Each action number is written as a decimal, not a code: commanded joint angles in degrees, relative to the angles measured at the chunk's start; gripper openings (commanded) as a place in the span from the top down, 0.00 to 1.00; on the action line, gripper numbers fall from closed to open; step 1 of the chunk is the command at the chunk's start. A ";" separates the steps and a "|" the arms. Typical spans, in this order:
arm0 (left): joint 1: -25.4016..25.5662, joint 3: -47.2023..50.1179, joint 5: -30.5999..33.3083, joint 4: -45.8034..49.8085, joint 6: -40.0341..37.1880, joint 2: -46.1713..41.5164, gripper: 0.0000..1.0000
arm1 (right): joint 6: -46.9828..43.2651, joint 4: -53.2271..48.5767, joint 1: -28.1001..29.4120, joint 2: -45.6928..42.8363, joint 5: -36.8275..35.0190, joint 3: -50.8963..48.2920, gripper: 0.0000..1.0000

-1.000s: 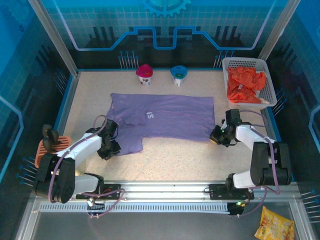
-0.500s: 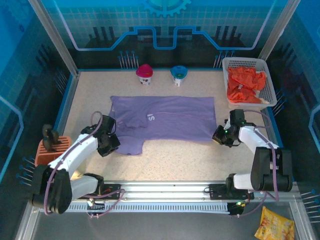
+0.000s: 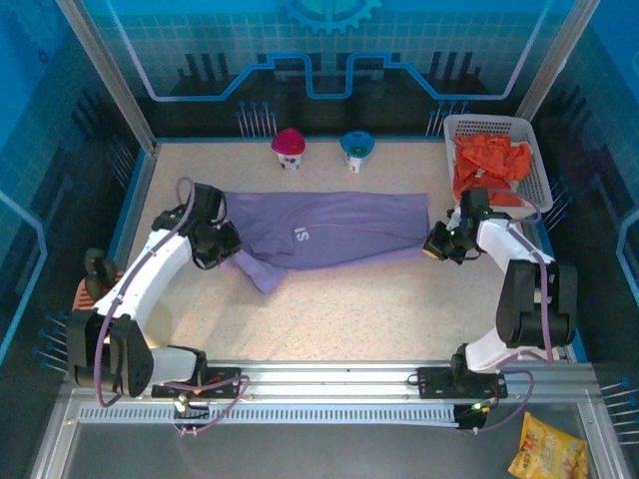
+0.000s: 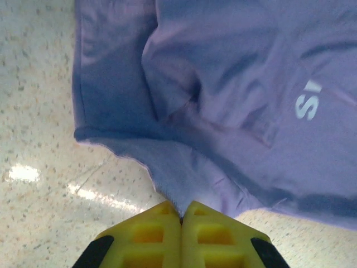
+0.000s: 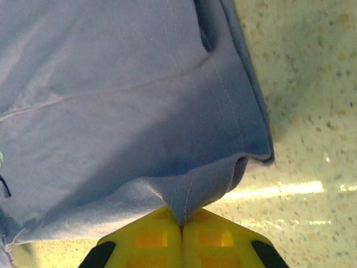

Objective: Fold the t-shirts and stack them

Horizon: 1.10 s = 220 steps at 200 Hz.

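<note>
The lavender-purple t-shirt (image 3: 319, 232) lies across the middle of the table, its near half folded up toward the back. My left gripper (image 3: 222, 244) is shut on its left edge, and in the left wrist view the cloth (image 4: 234, 100) runs up out of the closed yellow fingers (image 4: 159, 234). My right gripper (image 3: 437, 242) is shut on the shirt's right hem, the fabric (image 5: 128, 111) pinched between the fingers (image 5: 203, 237) in the right wrist view. Orange-red t-shirts (image 3: 487, 168) are piled in the white basket (image 3: 534, 170) at the back right.
A red-capped cup (image 3: 289, 147) and a blue-capped cup (image 3: 356, 148) stand at the table's back edge behind the shirt. An orange basket (image 3: 85, 299) sits off the left side. A yellow snack bag (image 3: 547, 449) lies outside the frame at the bottom right.
Both grippers have carried the shirt's near edge away from me toward the back, folding the lower half over the upper half. The shirt now covers a narrower strip.
</note>
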<state>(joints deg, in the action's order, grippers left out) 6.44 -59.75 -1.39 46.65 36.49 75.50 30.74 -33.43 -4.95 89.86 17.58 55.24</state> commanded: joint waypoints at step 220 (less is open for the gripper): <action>-6.53 -25.38 -1.79 -4.27 -7.22 24.64 1.00 | 1.60 0.97 -1.07 21.15 2.53 17.30 0.99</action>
<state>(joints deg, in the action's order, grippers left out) 0.32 -81.95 -2.87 43.13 29.95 98.56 31.51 -32.05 -5.21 109.67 19.59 70.48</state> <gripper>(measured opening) 0.053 0.061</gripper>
